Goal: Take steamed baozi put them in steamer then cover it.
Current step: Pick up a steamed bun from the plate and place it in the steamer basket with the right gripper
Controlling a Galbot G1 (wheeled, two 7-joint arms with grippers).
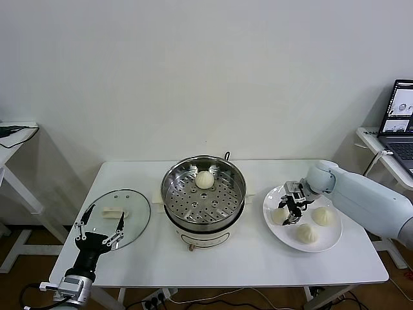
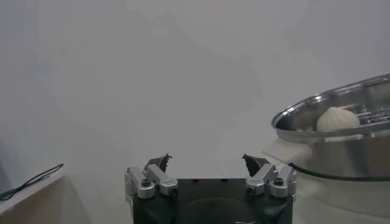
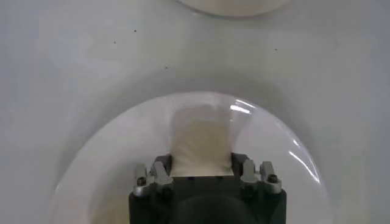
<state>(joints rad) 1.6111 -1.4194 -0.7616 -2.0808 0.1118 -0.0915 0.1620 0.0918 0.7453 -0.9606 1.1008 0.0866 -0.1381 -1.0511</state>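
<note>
The steamer (image 1: 169,187) stands at the table's middle with one baozi (image 1: 204,179) on its perforated tray; both show in the left wrist view, steamer (image 2: 341,140) and baozi (image 2: 336,119). Three baozi lie on the white plate (image 1: 329,244) at the right. My right gripper (image 1: 292,210) is low over the plate's left side, shut on the left baozi (image 1: 279,216), which sits pinched between the fingers in the right wrist view (image 3: 201,143), gripper (image 3: 201,163). The other two baozi (image 1: 324,216) (image 1: 306,233) lie free. The cover (image 1: 132,206) lies flat at the left. My left gripper (image 1: 100,223) waits open beside it.
A laptop (image 1: 400,119) sits on a side table at the far right. Another small table with a cable stands at the far left. The steamer's white base (image 3: 234,5) shows just beyond the plate (image 3: 109,164) in the right wrist view.
</note>
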